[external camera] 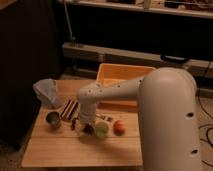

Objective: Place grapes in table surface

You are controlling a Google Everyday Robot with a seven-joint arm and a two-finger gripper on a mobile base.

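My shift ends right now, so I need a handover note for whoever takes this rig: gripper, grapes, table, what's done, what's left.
Gripper: pointing down, low over the left-middle of the table surface, right at the grapes. Whether it holds them cannot be made out.
Grapes: at tabletop level under the gripper, just left of the green cup.
Done: grapes are down at the wood.
Left: confirm they rest there, let go if held, lift the arm away.

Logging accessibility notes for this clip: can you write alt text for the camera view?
A white robot arm reaches down over the table surface, its gripper low by the grapes. A green cup and an orange-red fruit sit beside them, with a yellow-orange tub behind.
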